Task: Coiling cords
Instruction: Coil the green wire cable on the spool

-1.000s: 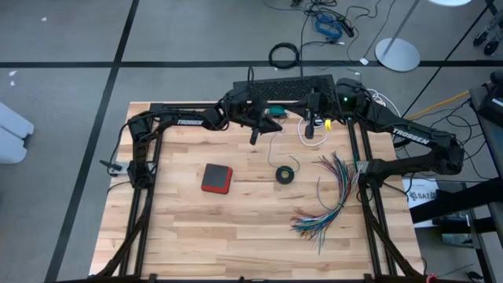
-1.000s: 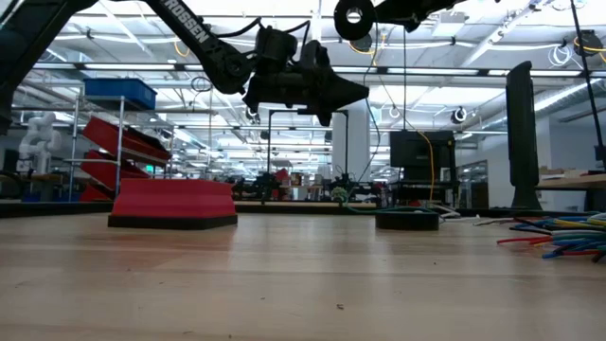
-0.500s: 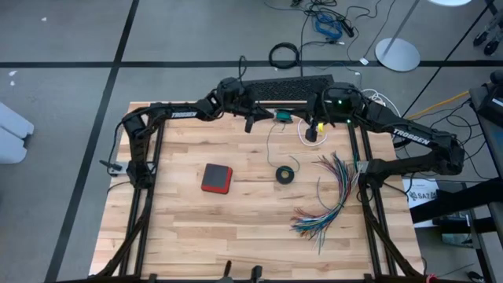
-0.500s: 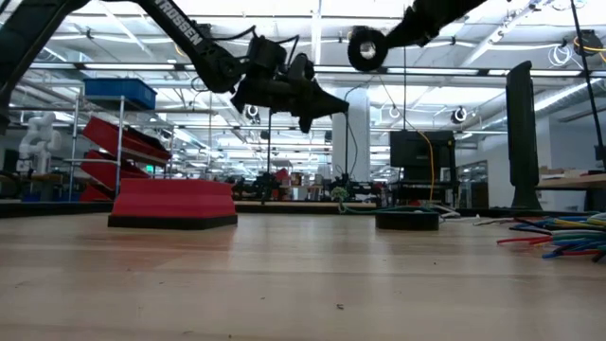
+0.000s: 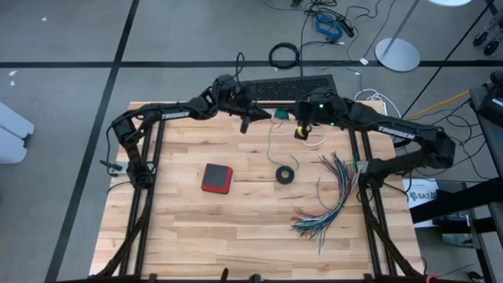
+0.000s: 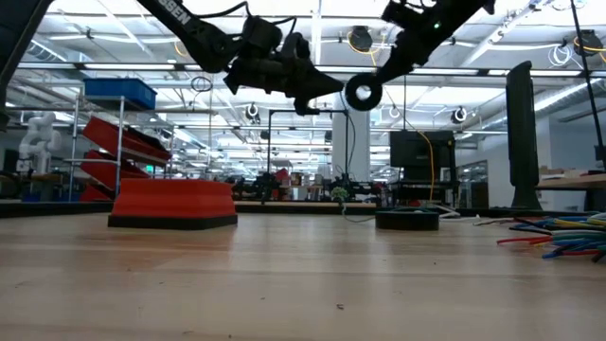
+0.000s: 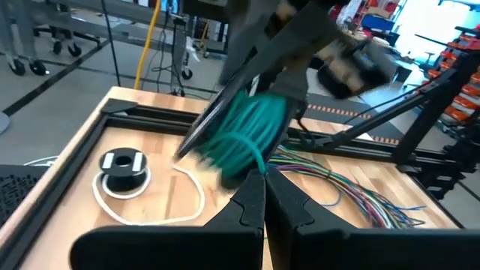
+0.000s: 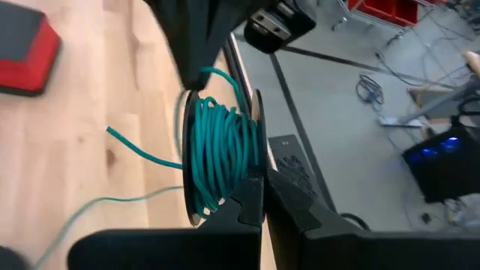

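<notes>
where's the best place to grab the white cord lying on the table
Probably the small round black-and-white piece at the end of the white cord. It stands up off the wood, giving fingers two sides to close on, while the thin cord lies flat in a loose loop. Come straight down from above; both grippers are busy with the teal cord held above the table's far edge.

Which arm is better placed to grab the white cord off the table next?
Right. The right gripper hangs almost over the white cord, while the left gripper sits farther off, pinching the teal-green cord.
</notes>
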Robot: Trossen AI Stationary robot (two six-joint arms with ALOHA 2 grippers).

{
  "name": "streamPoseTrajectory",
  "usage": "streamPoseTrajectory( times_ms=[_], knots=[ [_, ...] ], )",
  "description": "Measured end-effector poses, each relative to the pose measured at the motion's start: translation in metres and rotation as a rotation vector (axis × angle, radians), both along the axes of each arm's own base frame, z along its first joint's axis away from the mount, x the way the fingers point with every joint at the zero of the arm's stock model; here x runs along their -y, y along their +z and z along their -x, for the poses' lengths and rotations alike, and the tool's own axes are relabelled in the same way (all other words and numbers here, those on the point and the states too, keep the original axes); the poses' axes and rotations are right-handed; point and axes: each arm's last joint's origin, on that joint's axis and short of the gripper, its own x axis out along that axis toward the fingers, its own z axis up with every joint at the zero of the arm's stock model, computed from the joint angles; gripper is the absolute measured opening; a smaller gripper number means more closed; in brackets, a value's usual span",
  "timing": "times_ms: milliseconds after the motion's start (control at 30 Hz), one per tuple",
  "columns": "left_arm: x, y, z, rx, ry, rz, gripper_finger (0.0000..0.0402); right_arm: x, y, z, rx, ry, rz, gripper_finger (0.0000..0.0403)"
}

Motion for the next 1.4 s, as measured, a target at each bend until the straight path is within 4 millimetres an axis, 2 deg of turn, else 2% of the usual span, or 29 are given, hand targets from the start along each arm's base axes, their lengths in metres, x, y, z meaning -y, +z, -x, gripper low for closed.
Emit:
streamPoseTrajectory(
  times_ms=[267, 533, 733, 1033, 1200, 1400],
  knots=[
    [0.005, 0.000, -0.003, -0.009, -0.004, 0.040, 0.0000, 0.004, -0.020, -0.030, -0.068, -0.136, 0.119, 0.0000],
    [0.009, 0.007, -0.009, 0.039, 0.117, 0.070, 0.0001, 0.008, -0.026, -0.054, 0.043, -0.213, 0.181, 0.0000],
    [0.015, 0.011, -0.014, 0.065, 0.190, 0.062, 0.0027, 0.014, -0.028, -0.061, 0.112, -0.251, 0.166, 0.0000],
    [0.037, 0.012, -0.027, 0.071, 0.332, -0.117, 0.0048, 0.014, -0.007, -0.060, 0.294, -0.232, 0.188, 0.0000],
    [0.044, 0.022, -0.031, 0.153, 0.375, -0.207, 0.0049, 0.014, 0.010, -0.050, 0.401, -0.200, 0.161, 0.0000],
    [0.049, 0.034, -0.032, 0.273, 0.400, -0.236, 0.0049, 0.015, 0.025, -0.040, 0.515, -0.214, 0.127, 0.0000]
  ],
)
